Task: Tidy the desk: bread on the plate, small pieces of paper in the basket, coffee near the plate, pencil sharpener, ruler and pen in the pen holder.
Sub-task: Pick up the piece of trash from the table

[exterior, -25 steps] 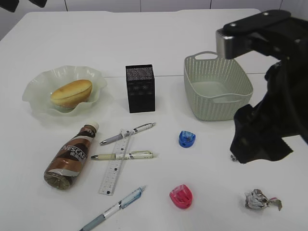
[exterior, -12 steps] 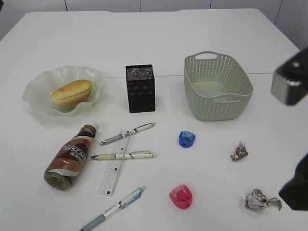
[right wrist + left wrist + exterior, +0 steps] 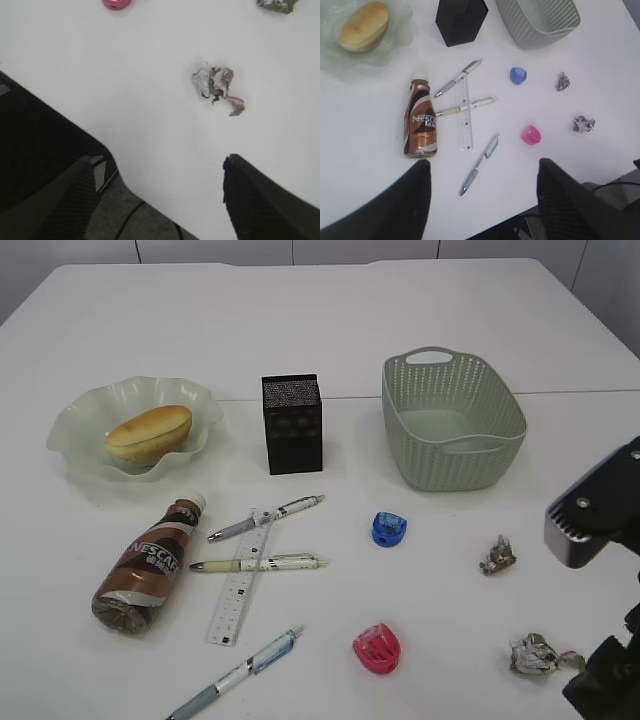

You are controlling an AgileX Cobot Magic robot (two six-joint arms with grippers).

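Hovering my right gripper (image 3: 157, 192), jaws wide and empty, at the table's near right corner: the nearer crumpled paper (image 3: 216, 86) lies just ahead of them, the basket (image 3: 455, 455) well beyond, farther back.

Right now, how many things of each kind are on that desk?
Pens: 3
Pencil sharpeners: 2
Paper scraps: 2
Ruler: 1
Coffee bottle: 1
Bread: 1
Plate: 1
Pen holder: 1
Basket: 1
Total: 13

Bright, even light; soft shadows under basket (image 3: 452, 420); table (image 3: 330, 310) washed out; wrist views soft, dark fingers (image 3: 265, 200) perhaps defocused.
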